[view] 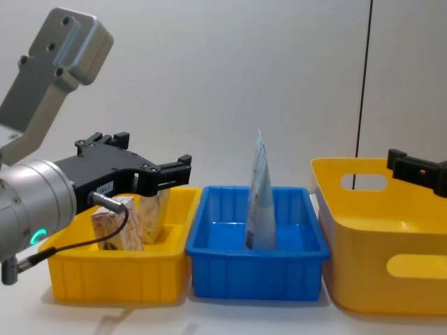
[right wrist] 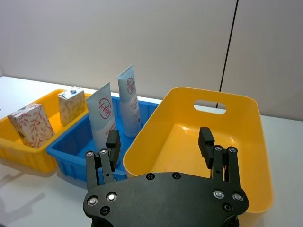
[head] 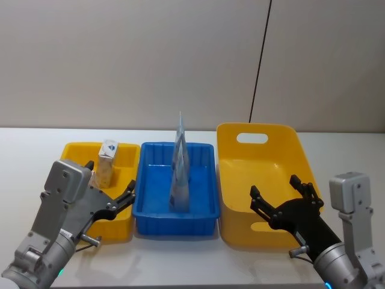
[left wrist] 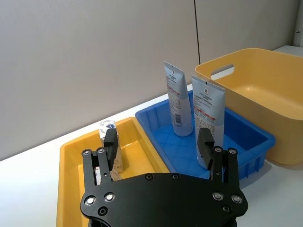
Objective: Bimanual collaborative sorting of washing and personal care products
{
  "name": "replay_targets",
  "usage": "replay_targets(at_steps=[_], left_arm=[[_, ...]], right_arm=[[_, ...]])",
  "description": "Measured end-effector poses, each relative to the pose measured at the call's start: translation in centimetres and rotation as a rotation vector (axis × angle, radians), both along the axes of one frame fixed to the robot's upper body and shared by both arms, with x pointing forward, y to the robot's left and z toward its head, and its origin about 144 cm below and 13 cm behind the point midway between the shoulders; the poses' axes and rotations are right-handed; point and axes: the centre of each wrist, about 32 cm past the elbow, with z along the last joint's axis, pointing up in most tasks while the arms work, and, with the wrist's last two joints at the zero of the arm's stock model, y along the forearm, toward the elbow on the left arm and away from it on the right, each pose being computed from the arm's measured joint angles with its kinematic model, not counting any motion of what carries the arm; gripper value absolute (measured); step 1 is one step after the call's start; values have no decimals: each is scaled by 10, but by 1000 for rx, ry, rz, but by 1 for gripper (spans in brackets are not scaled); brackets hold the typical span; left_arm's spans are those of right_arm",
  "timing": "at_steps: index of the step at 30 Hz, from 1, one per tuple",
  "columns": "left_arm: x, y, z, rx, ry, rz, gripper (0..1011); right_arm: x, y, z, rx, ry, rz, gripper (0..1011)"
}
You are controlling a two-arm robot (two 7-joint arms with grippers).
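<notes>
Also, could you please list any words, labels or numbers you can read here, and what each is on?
None can be read for certain.
Tubes: red round logo with characters, too small; back print and codes, too small.
Floral box: pattern, no readable words.
Beige carton: blue mark, unreadable.

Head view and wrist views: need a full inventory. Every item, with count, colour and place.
tubes: 2, pale blue with a red round logo, standing upright in the blue tray
floral box: 1, white with red print, in the yellow tray, towards its front
carton: 1, beige, in the yellow tray, towards its back
yellow tray: 1, yellow, on the robot's left
blue tray: 1, blue, in the middle
yellow bin: 1, yellow with handle slots, on the robot's right, nothing inside
table: 1, white, under everything
cable: 1, black, on the wall behind
left gripper: 1, black, open, at the yellow tray's near edge
right gripper: 1, black, open, over the bin's near side
</notes>
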Motion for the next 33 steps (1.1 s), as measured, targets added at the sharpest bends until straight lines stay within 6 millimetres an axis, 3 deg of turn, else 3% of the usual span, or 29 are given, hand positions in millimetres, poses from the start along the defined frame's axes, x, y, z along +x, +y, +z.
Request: replay_targets(at_steps=[33], left_arm=[[0,0,0,0,0,0,1001]], right_arm=[[0,0,0,0,0,0,1000]])
